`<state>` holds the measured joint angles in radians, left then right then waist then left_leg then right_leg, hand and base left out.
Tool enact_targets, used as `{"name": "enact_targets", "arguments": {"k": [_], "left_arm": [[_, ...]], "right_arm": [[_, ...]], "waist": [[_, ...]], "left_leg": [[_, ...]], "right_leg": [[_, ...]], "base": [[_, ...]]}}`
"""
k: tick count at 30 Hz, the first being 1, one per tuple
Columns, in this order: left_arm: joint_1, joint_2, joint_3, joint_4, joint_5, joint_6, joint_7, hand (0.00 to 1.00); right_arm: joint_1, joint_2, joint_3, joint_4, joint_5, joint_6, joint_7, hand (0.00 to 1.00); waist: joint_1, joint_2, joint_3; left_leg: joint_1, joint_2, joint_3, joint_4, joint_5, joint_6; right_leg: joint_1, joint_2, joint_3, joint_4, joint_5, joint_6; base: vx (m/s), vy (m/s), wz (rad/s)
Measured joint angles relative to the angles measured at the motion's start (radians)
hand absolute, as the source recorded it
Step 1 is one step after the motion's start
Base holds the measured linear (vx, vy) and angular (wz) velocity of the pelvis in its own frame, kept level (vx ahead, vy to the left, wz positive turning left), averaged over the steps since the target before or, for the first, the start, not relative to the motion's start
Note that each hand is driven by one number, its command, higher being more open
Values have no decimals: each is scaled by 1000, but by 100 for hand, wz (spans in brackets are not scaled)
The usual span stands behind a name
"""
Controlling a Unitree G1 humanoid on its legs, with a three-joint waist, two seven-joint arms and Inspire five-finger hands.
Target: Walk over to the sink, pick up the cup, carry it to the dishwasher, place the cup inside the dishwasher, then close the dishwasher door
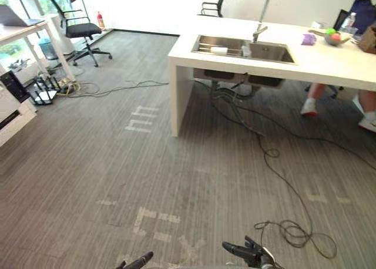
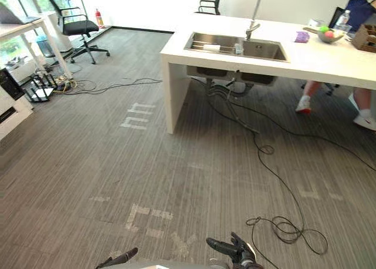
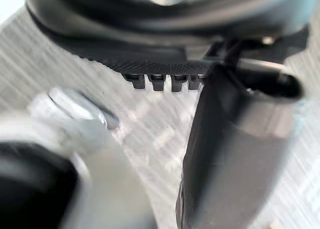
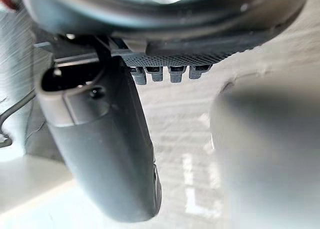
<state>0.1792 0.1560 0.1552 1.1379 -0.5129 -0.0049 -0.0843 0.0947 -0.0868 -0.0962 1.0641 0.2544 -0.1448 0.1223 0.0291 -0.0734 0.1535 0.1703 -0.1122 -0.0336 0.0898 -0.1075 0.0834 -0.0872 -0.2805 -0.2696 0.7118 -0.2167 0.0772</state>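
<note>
step in hand: walk to sink [image 1: 273, 53], not reached yet; it was well apart ahead, in white counter [image 1: 329, 66]. cup [image 1: 246, 50], prob., stood inside sink by faucet [image 1: 258, 29]. left hand [image 1: 138, 261] & right hand [image 1: 249, 252] low, fingers relaxed, empty. next: go fwd close to counter before reach.

Both head eyes look down over floor [image 1: 176, 181] toward far sink [image 1: 273, 53].

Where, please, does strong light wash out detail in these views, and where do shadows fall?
Left eye view: daylight bleaches the far wall to plain white, and the counter glares; the sink is readable. Right eye view: a soft shadow darkens the floor under the counter. Left wrist view: the left hand reads as a dark mass against pale, bright floor.
</note>
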Motion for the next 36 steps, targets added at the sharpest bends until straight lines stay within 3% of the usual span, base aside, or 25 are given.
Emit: {"name": "enact_targets", "arguments": {"k": [2, 5, 8, 9, 11, 12, 14, 15, 16, 18, 19, 20, 22, 23, 25, 26, 27, 28, 29, 30, 31, 32, 33, 34, 36], "left_arm": [[15, 0, 1, 0, -7, 7, 19, 100], [10, -8, 17, 2, -17, 41, 40, 100], [-7, -12, 19, 2, -5, 55, 36, 100], [-13, -14, 22, 0, 6, 61, 34, 100], [-13, -19, 40, -7, 23, 67, 33, 100], [-13, -21, 46, -20, 23, 74, 33, 100], [-17, -42, 57, -38, 33, 75, 21, 100], [-26, -57, 65, -40, 33, 74, 17, 100], [-40, -80, 75, -43, 34, 68, 14, 100], [-47, -103, 84, -43, 34, 64, 13, 100], [-51, -107, 85, -42, 34, 63, 12, 100], [-56, -109, 89, -44, 43, 52, 10, 100], [-51, -124, 103, -49, 59, 5, 5, 100], [-40, -128, 110, -84, 68, -40, -8, 100], [-31, -128, 101, -125, 39, -56, -31, 100], [-27, -126, 75, -178, -8, -60, -50, 100], [-23, -126, 28, -261, -17, -76, -66, 100], [-21, -123, 17, -284, -19, -76, -71, 100], [-18, -115, -33, -379, -19, -89, -74, 100], [-18, -113, -93, -494, -17, -120, -74, 100], [-15, -113, -125, -559, -15, -138, -71, 100], [-14, -116, -178, -683, 5, -188, -55, 100], [-25, -121, -208, -774, 23, -219, -39, 100], [-69, -130, -233, -885, 31, -242, -23, 100], [-119, -142, -233, -1087, 43, -246, -15, 100]], "right_arm": [[-7, 0, 16, -3, 27, 3, 1, 100], [-17, 6, 22, -4, 38, 1, 2, 100], [-16, 8, -19, -16, 44, 5, 13, 100], [-7, 10, -50, -26, 57, 6, 16, 100], [18, 19, -85, -62, 68, 5, 21, 100], [36, 30, -100, -92, 75, 5, 24, 100], [43, 43, -132, -113, 78, 9, 31, 100], [38, 42, -140, -114, 78, 11, 30, 100], [32, 30, -142, -114, 77, 14, 30, 100], [25, 18, -138, -111, 74, 25, 31, 100], [21, 11, -132, -101, 74, 31, 31, 100], [21, 10, -128, -100, 74, 36, 28, 100], [24, 0, -108, -100, 74, 37, 24, 100], [23, -5, -88, -100, 74, 38, 18, 100], [17, -2, -68, -101, 74, 44, 8, 100], [-5, -1, -43, -101, 75, 55, 0, 100], [-35, -5, -10, -104, 75, 70, -7, 100], [-40, -6, -3, -106, 75, 75, -8, 100], [-56, -6, 28, -123, 73, 92, -11, 100], [-68, -8, 51, -144, 66, 104, -9, 100], [-72, -11, 63, -152, 64, 107, -8, 100], [-83, -12, 72, -158, 55, 115, -1, 100], [-91, -10, 84, -168, 53, 126, -1, 100], [-95, -16, 94, -199, 52, 149, -2, 100], [-102, -24, 117, -212, 50, 196, -23, 100]], "waist": [[-1, 4, 3], [-7, 18, 12], [-17, 36, 24], [-18, 40, 27], [-19, 42, 30], [-18, 42, 30], [-24, 69, 21], [-25, 83, 21], [-23, 109, 12], [-25, 138, -4], [-24, 146, -9], [-28, 149, -10], [-28, 159, -11], [-23, 158, 2], [-16, 144, 13], [-13, 133, 26], [8, 122, 40], [13, 119, 43], [31, 110, 53], [40, 99, 62], [43, 98, 63], [55, 98, 68], [63, 87, 73], [51, 81, 79], [33, 82, 80]], "left_leg": [[11, 20, -1, 21, -25, 5], [23, 67, -5, 20, -53, -4], [31, 109, -4, 46, -106, -25], [45, 118, -4, 72, -145, -38], [79, 127, -9, 138, -224, -66], [113, 134, -19, 163, -279, -82], [150, 171, -28, 168, -304, -98], [140, 191, -23, 202, -295, -111], [116, 216, -26, 261, -282, -125], [77, 243, -40, 362, -250, -133], [39, 253, -45, 480, -190, -149], [-17, 260, -51, 631, -88, -177], [-124, 297, -35, 889, -36, -205], [-219, 316, -5, 1102, -61, -188], [-311, 297, 14, 1164, -94, -182], [-393, 275, 33, 1125, -129, -166], [-470, 262, 75, 977, -167, -132], [-481, 259, 85, 926, -171, -125], [-503, 240, 122, 712, -169, -118], [-507, 215, 150, 466, -119, -126], [-501, 206, 154, 336, -65, -132], [-470, 197, 158, 241, 120, -133], [-454, 170, 162, 244, 145, -67], [-476, 148, 163, 309, 80, -48], [-465, 123, 170, 361, 9, -24]], "right_leg": [[-21, 28, 11, -8, -40, -8], [-75, 113, -20, -201, -47, -12], [-171, 165, -14, -323, 42, -15], [-206, 167, -6, -348, 82, -20], [-219, 163, 4, -344, 101, -24], [-211, 156, 9, -335, 122, -42], [-214, 169, -21, -257, 166, -90], [-212, 178, -39, -229, 136, -138], [-209, 195, -57, -206, 93, -162], [-191, 223, -72, -201, 51, -177], [-158, 239, -73, -205, 23, -190], [-111, 258, -71, -224, -5, -193], [-32, 303, -65, -291, -19, -195], [64, 337, -45, -361, -24, -214], [149, 349, -27, -427, -23, -214], [199, 350, -6, -467, -15, -202], [242, 348, 29, -507, -8, -191], [249, 347, 39, -514, -7, -189], [284, 332, 64, -540, -8, -183], [311, 312, 87, -564, -18, -161], [322, 306, 101, -575, -28, -144], [359, 298, 140, -599, -45, -116], [379, 284, 181, -613, -56, -104], [387, 264, 228, -611, -61, -100], [383, 232, 267, -545, -61, -98]], "base": [[68, 56, 2], [160, -10, -5], [228, -63, -3], [316, -109, 2], [435, -179, 14], [557, -248, 22], [544, -243, 35], [552, -265, 42], [565, -269, 26], [556, -249, 7], [520, -220, -5], [504, -212, -6], [436, -125, -19], [552, -85, -36], [472, -54, -32], [462, 3, -55], [375, 13, -59], [395, 69, -70], [344, 116, -55], [430, 156, -56], [439, 208, -57], [457, 245, -55], [564, 303, -38], [475, 255, -1], [461, 249, 11]]}}
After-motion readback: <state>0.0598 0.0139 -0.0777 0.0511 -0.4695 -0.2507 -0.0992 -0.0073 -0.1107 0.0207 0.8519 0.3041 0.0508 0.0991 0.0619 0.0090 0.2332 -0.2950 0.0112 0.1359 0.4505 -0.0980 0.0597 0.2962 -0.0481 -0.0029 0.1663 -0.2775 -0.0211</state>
